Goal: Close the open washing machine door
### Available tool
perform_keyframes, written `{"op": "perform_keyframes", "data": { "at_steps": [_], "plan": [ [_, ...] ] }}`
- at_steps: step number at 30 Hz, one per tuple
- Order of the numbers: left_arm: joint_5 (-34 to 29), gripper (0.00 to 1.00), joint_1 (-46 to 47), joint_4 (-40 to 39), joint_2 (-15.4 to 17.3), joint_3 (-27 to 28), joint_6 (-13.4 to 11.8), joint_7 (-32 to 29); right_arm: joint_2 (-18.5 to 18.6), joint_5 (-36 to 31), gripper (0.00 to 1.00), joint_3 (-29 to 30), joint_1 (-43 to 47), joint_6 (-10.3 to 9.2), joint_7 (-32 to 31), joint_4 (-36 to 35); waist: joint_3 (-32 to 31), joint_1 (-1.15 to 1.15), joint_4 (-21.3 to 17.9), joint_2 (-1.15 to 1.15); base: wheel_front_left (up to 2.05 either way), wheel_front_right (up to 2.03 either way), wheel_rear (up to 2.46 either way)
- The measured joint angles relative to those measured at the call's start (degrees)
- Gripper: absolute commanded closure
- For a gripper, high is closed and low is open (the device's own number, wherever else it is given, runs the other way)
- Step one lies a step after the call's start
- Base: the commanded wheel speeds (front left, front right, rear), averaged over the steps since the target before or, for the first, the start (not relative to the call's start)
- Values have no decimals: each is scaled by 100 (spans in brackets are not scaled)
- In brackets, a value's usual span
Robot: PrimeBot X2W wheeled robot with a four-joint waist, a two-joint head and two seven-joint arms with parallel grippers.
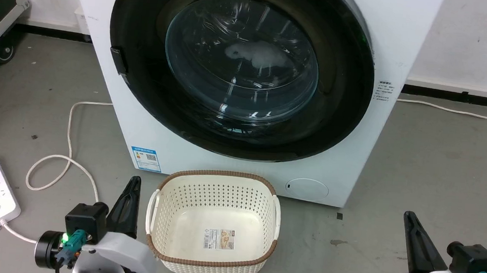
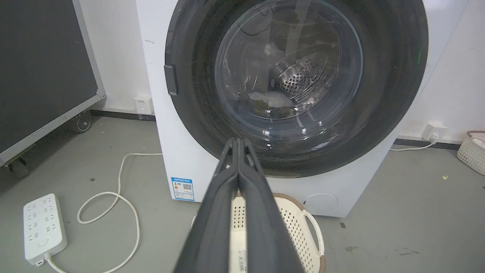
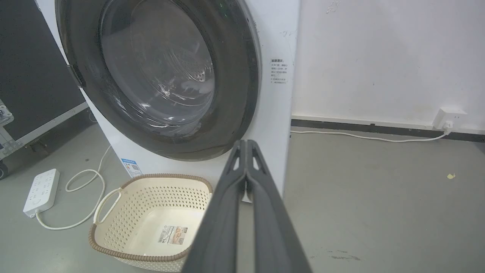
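Entry: washing machine door (image 1: pixel 240 63), 12 o'clock, I judge ajar; left end effector (image 1: pixel 134 183) and right end effector (image 1: pixel 410 216) clenched, empty; next, a closing push.

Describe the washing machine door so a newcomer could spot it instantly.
Find the big white washing machine. The door fills its front: a wide glossy black ring around bulging clear glass. The cream basket below is holed and sits on the floor.

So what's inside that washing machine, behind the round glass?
Through the glass of the washing machine door, you can see a perforated steel drum and a pale lump, likely cloth, lying at its bottom. The door's wide black rim and glare hide the rest of the drum.
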State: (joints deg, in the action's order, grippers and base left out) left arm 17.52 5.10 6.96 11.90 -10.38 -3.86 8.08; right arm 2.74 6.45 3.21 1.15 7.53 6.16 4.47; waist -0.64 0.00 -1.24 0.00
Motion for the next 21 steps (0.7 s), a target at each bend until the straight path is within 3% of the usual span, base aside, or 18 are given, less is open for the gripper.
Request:
{"op": "perform_keyframes", "data": {
  "at_steps": [21],
  "plan": [
    [-368,100,-80,-131,-187,207,64,-156,0,-113,100,-67,-4,0,-114,-91,13,0,26,0,0,0,0]
  ]
}}
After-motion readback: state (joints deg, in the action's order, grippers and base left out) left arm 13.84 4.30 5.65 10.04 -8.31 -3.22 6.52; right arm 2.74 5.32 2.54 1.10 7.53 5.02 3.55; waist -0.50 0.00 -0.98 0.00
